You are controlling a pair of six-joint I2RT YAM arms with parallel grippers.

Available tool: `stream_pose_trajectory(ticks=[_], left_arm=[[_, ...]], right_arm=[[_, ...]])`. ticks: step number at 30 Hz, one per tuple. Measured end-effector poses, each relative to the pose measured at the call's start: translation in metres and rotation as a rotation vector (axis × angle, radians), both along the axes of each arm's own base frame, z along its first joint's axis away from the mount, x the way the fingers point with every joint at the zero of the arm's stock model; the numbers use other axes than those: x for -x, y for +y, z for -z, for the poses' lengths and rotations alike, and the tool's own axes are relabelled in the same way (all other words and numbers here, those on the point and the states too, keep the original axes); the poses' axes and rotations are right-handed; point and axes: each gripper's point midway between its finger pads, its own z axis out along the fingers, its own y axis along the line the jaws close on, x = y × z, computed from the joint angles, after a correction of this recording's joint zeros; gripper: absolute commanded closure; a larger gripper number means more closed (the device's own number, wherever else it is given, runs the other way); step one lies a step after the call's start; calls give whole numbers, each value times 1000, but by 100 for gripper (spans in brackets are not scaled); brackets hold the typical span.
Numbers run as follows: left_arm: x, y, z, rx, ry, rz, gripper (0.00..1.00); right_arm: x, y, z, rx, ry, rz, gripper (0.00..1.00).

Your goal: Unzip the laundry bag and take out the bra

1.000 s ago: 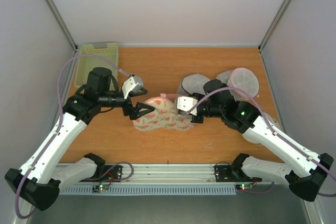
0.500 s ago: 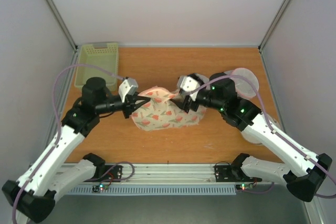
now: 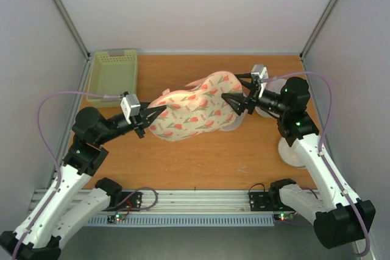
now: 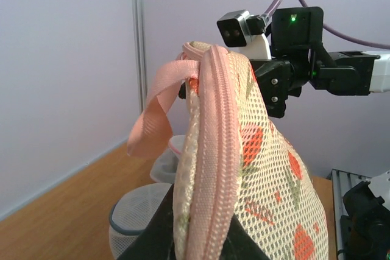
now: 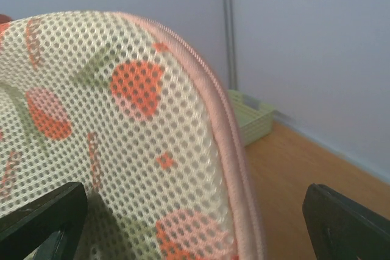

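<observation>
One handover: the laundry bag [image 3: 195,108], lifted above the tabletop [image 3: 183,162], is now pinched by the left fingers [image 3: 149,115], while the right fingers [image 5: 350,220] have been spread wide; zip seemingly still closed.

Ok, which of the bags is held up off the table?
The flat printed laundry bag, pinched by the left end effector; the round white mesh bags lie on the table.

the top view looks down from behind the near edge over the table [image 3: 183,168]. the left wrist camera faces right, the right one left toward the basket [image 5: 253,120]; both sit close to the laundry bag [image 3: 195,109], seen in all three.
</observation>
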Motion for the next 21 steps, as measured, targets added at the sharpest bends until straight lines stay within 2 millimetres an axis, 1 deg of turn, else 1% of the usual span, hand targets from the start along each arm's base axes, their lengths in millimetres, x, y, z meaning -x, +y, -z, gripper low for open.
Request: stream_pose_trajectory(ticks=[6, 7, 8, 10, 11, 15, 16, 17, 18, 19, 20, 21], left_arm=[[4, 4, -4, 6, -54, -18, 100], [5, 5, -4, 7, -62, -20, 100], [5, 5, -5, 10, -69, -23, 100], [5, 7, -7, 15, -81, -33, 99], [4, 7, -9, 18, -85, -38, 99], [-1, 10, -9, 21, -81, -69, 99], [-4, 11, -8, 22, -76, -85, 99], [-9, 12, -6, 22, -66, -107, 99], [-14, 14, -4, 21, -53, -131, 99], [-21, 15, -1, 20, -32, -158, 87], [-27, 16, 3, 17, -14, -178, 68], [-34, 16, 7, 15, 12, -200, 42]], right_arm=[[10, 3, -2, -26, 30, -79, 3], [12, 3, -2, -32, 34, -93, 6], [13, 3, -2, -37, 38, -103, 11], [17, 6, -1, -47, 59, -141, 26], [18, 7, 0, -50, 68, -160, 41], [21, 11, 5, -59, 116, -218, 84], [22, 11, 5, -61, 119, -222, 92], [22, 11, 4, -63, 116, -223, 98], [23, 11, 4, -64, 113, -224, 99], [23, 10, 3, -69, 120, -217, 99], [22, 10, 3, -73, 124, -209, 99], [21, 9, 3, -77, 131, -201, 99]])
